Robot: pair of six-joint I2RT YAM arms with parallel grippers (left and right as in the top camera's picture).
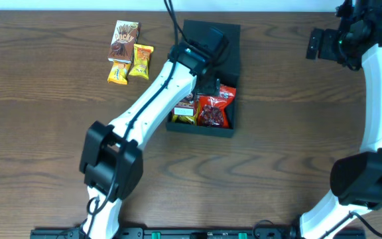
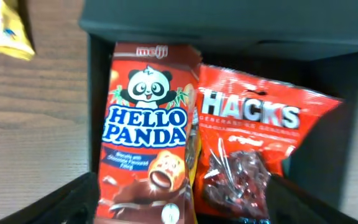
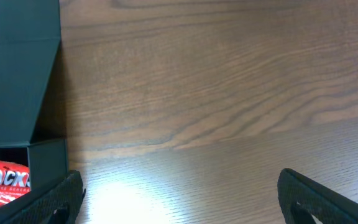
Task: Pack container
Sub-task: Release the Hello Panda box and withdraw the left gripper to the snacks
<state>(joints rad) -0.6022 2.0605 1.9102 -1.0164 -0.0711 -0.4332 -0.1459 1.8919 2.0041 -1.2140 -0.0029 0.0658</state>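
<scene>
Your container sat near the table's far edge, about midway along it, with its lid flap open toward that edge. Your left claw hung over the open box, fingers spread and pinching nothing. Under it the Panda packet and the Hacks packet lay side by side in the box, touching and slightly overlapped. Your right claw was spread too and empty, above bare table toward the far right corner, well apart from the box.

I judged the step to be a reach into the box, with three packets left outside toward the far left corner: a brown one and two yellow ones.

To do it well, you needed to close the left fingers and go down to the packets, so that no fingertip caught a packet edge or the box wall. You also needed to clear the flap before swinging left, because a knock there could have shoved the light box. For the next pick, the nearer yellow packet looked easiest. I could not tell how much room remained under the wrist, so you should have checked that first.
</scene>
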